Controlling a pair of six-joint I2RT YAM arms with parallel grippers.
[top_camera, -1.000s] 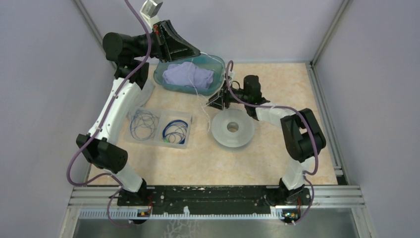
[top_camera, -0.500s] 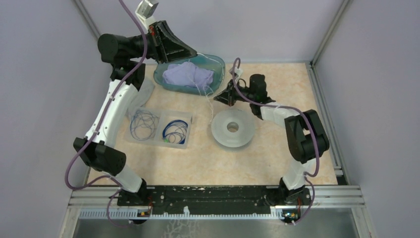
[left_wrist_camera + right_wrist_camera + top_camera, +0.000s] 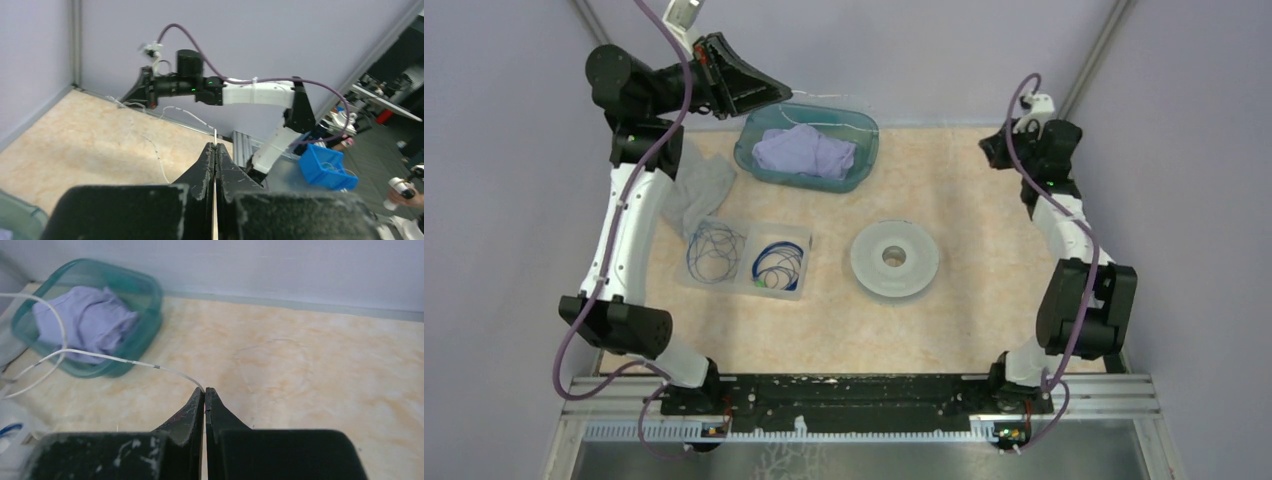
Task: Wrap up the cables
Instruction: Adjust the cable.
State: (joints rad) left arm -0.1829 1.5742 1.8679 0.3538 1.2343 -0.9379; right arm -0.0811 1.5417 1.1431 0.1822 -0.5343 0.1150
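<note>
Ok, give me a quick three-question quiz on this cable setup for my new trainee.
1. True or false: the white cable is pinched in both arms' jaws.
2. What lies in the green tub? A: a purple cloth; B: a cup; C: scissors.
3. How many compartments of the clear tray hold blue cables?
Key: 1 true; 2 A; 3 two.
</note>
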